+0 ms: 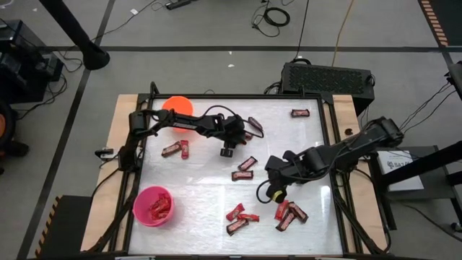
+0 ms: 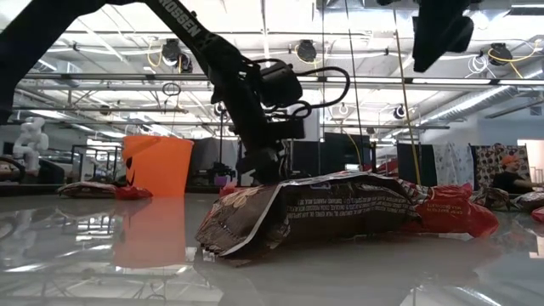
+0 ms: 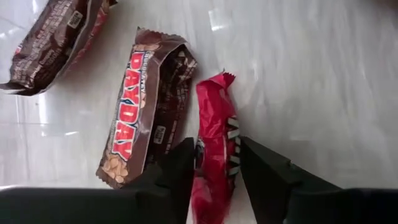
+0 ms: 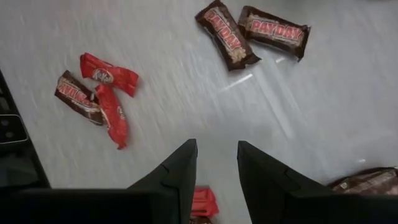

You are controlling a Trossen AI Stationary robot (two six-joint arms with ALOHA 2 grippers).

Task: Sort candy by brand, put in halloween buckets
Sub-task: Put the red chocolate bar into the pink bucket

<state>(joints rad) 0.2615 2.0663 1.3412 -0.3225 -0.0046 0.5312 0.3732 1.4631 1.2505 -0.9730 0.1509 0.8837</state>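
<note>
Overhead view, left to right: an orange bucket [image 1: 177,105] is seen at the upper left of the white table [image 1: 202,191], and a hot pink bucket [image 1: 153,206] at the lower left, the latter holding several red wrapped bars; two bars [image 1: 177,149] lie between them, below the left arm. The left gripper [image 1: 227,149] is placed at the upper centre of the frame; in its wrist view its fingers [image 3: 180,168] are set either side of a bright red, crinkled wrapper [image 3: 213,149] and pressed against it, so that the red bar is grasped; just beside it lies a dark brown bar [image 3: 140,127] lettered in red and white, with a second brown bar [image 3: 53,43] at the upper left of that frame. Further brown bars [image 1: 244,169] are scattered at the centre of the table, and one [image 1: 300,113] lies alone at the upper right. The right gripper [image 1: 273,193] is shown right of centre, above the table; its fingers [image 4: 177,174] stand apart with nothing between them. A mixed cluster of red and brown bars [image 1: 242,217] lies at the lower centre, and another [image 1: 290,214] to its right. In the low view a brown wrapper [image 2: 314,212] fills the foreground, a red one [image 2: 455,211] behind it.
</note>
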